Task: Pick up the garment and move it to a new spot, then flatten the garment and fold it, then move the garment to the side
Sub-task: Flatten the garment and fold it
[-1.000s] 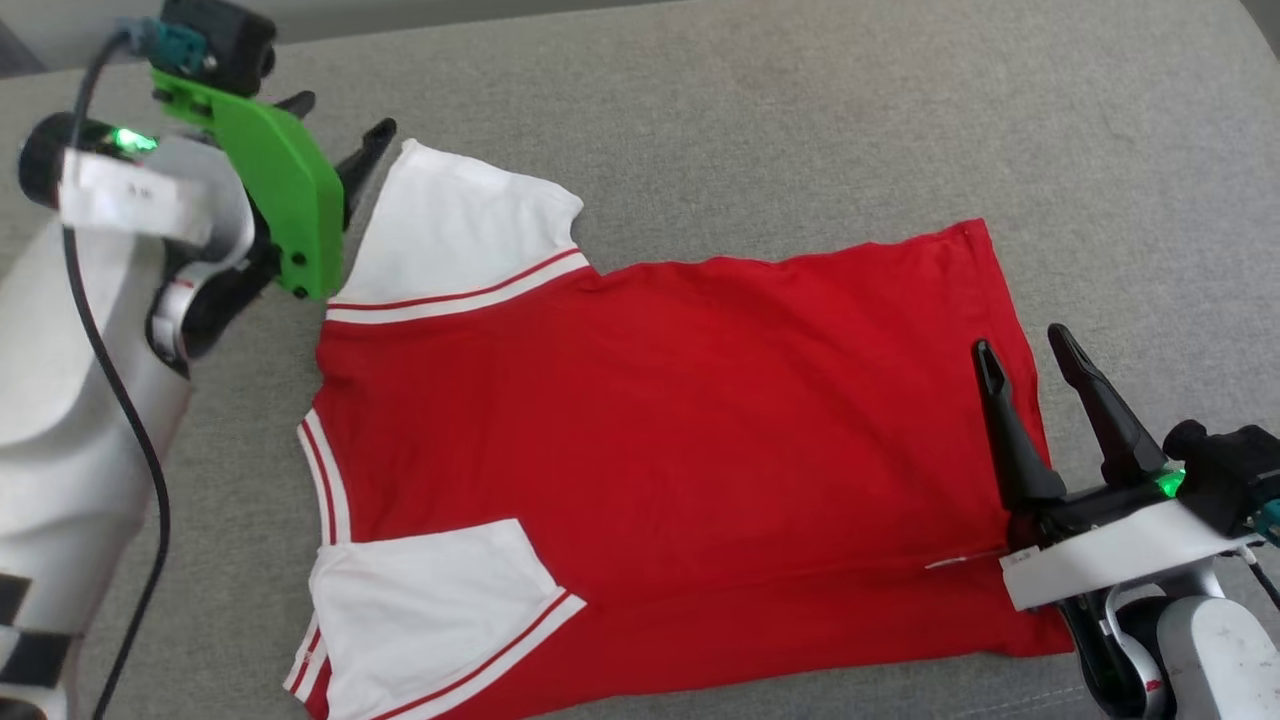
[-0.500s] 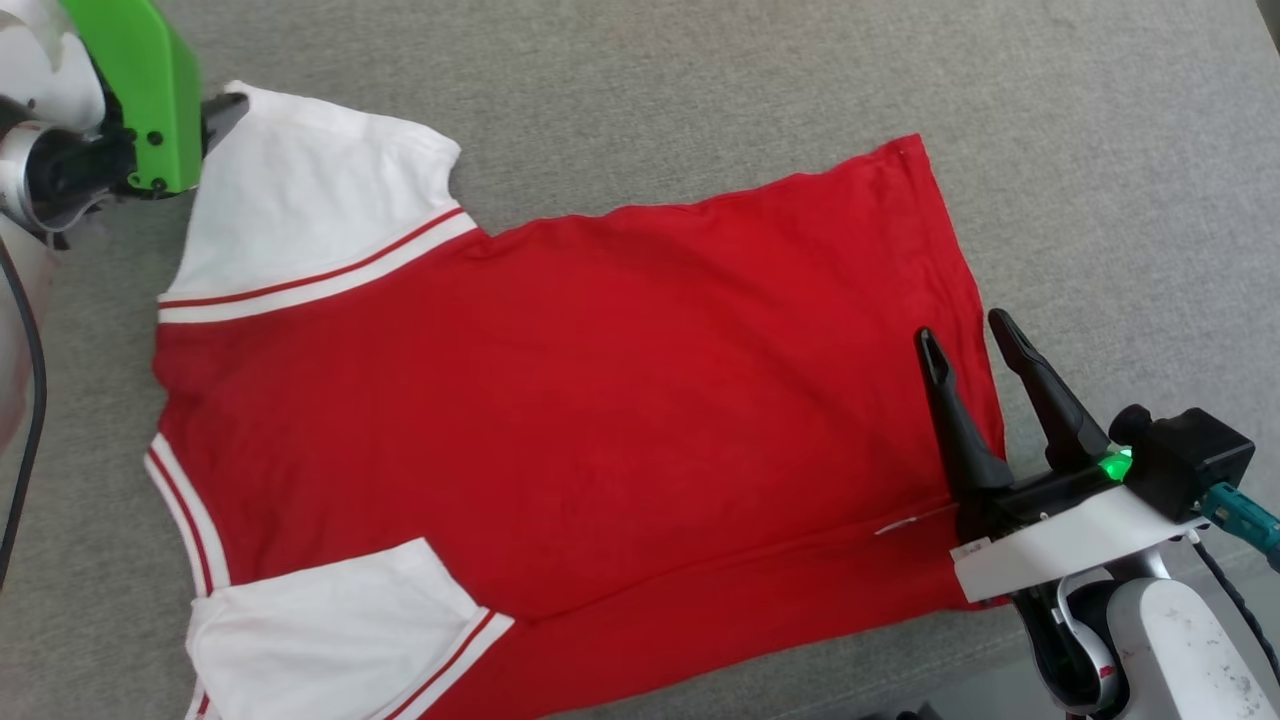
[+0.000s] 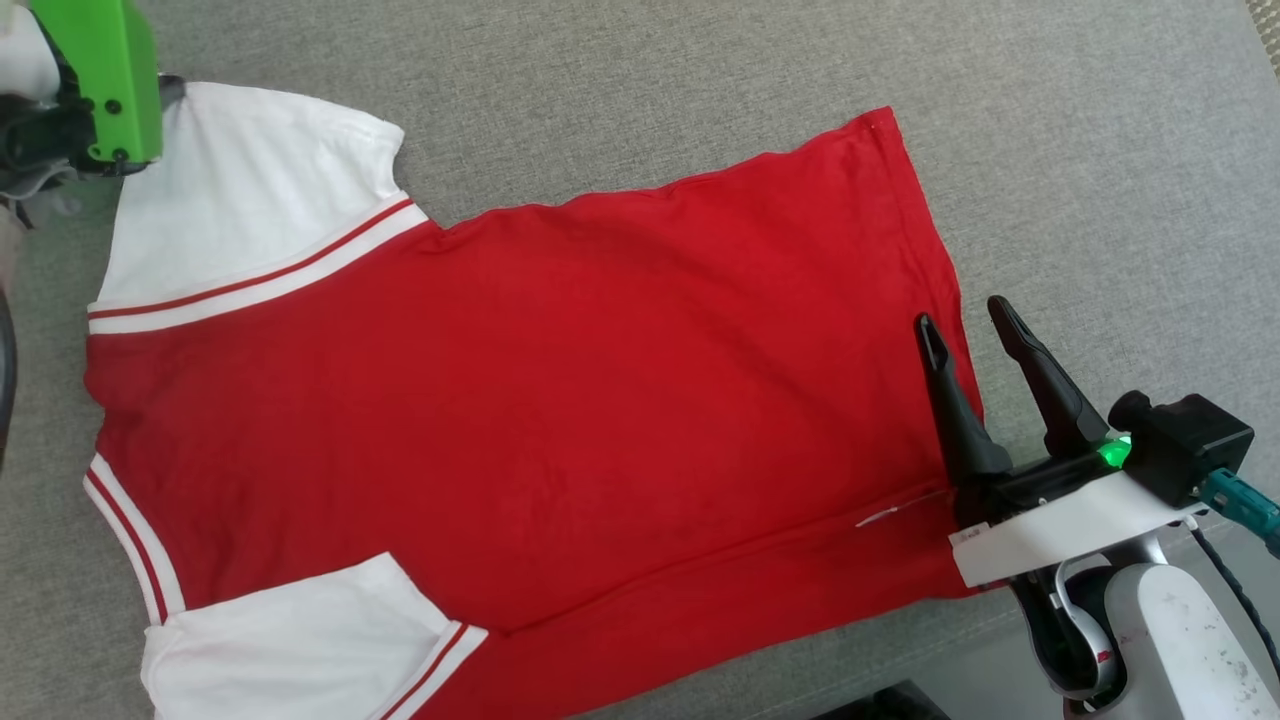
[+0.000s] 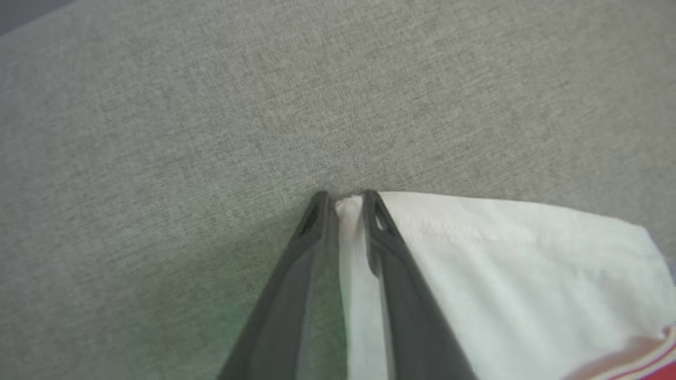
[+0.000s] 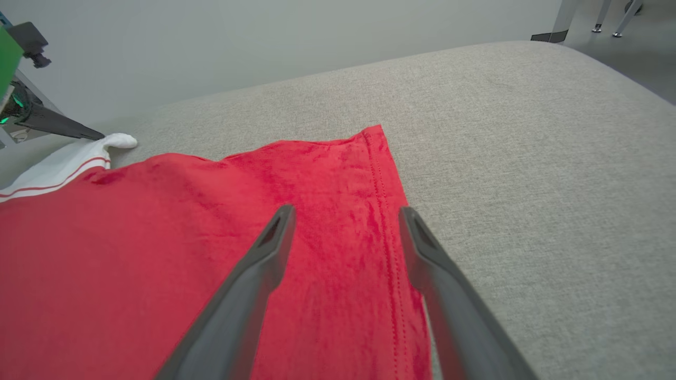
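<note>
Lying flat on a grey fabric surface [image 3: 640,80] is a red shirt [image 3: 560,400] with white sleeves. Its hem is at the right jaws and its collar end is toward the left jaws.

The left jaws are narrow and are closing on the outer corner of the far sleeve [image 3: 250,190]. In the left wrist view, a fold of white cloth [image 4: 351,253] lies in the slim gap between the two dark fingers [image 4: 393,264], right up to their tips. The rest of that sleeve spreads out to the right of those fingers, ending in a sliver of red-and-white trim [image 4: 655,348]. Bare grey surface lies beyond the tips and to their left. In the head view, a green plate [image 3: 95,75] on the left wrist hides most of these jaws.

The right jaws stand wide and hold nothing. In the right wrist view, the stitched hem [image 5: 388,221] runs up between the two fingers, nearer the right one. Red cloth lies under the left finger and grey surface lies outside the right one. The tips are clear of the cloth. Well beyond these tips, a finger of the left jaws [image 5: 58,126] meets the raised white sleeve corner [image 5: 119,141].

The second sleeve [image 3: 290,640] lies flat, well apart from both jaws.
</note>
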Robot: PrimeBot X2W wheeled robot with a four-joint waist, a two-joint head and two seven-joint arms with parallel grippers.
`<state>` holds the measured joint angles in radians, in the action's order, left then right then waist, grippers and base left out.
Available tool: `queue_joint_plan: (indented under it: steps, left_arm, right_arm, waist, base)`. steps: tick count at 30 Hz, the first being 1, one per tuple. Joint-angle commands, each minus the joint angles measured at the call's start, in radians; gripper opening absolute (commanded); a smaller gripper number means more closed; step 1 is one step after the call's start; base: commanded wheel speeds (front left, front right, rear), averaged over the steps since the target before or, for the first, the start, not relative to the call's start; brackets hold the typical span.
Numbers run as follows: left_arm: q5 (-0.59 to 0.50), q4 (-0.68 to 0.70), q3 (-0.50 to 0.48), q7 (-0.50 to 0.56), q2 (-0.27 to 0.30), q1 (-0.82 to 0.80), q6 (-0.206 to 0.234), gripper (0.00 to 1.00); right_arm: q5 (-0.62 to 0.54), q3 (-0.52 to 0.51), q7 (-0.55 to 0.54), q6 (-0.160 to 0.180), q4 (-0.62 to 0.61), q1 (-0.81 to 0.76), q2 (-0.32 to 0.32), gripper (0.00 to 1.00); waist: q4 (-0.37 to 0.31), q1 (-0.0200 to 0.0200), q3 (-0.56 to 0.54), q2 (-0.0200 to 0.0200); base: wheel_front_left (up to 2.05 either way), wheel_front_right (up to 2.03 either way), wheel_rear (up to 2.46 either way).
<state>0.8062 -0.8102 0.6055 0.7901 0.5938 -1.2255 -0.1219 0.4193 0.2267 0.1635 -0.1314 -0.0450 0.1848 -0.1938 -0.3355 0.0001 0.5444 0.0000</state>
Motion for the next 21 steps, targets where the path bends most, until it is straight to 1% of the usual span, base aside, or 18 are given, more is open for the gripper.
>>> queue_joint_plan:
  steps: [1,4,7,13,17,21]
  left_arm:
    - [0.013,-0.027,0.016,0.022,-0.019,0.038,0.002,0.00]
    - [0.024,-0.023,0.013,0.014,-0.030,0.040,0.001,0.00]
    - [0.033,-0.013,0.003,-0.028,-0.040,0.042,0.000,0.00]
    - [0.045,0.016,-0.020,-0.170,-0.058,0.053,-0.004,0.00]
    - [0.065,0.049,-0.028,-0.241,-0.065,0.080,-0.007,0.00]
    - [0.088,0.099,-0.028,-0.283,-0.072,0.122,-0.008,0.00]
  right_arm:
    - [0.008,-0.004,0.006,0.001,0.002,0.014,0.004,1.00]
    - [0.007,-0.012,0.001,0.001,0.001,0.014,0.000,1.00]
    - [0.005,-0.014,-0.005,0.001,0.000,0.015,-0.001,1.00]
    - [0.003,-0.018,-0.020,0.001,0.002,0.012,-0.012,1.00]
    - [-0.005,-0.032,-0.051,0.001,-0.005,0.009,-0.044,1.00]
    - [-0.002,-0.051,-0.135,0.001,-0.013,0.014,-0.093,1.00]
  waist:
    - [0.007,-0.0001,-0.006,0.0000]
    - [0.019,-0.0001,-0.016,0.0000]
    - [0.028,-0.0001,-0.027,0.0000]
    - [0.049,-0.0001,-0.077,0.0000]
    - [0.073,-0.0001,-0.126,0.0000]
    - [0.109,-0.0001,-0.170,0.0000]
  base:
    - [0.00,0.00,0.00]
    - [0.00,0.00,0.00]
    - [0.00,0.00,0.00]
    - [0.00,0.00,0.00]
    - [0.00,0.00,0.00]
    - [0.00,0.00,0.00]
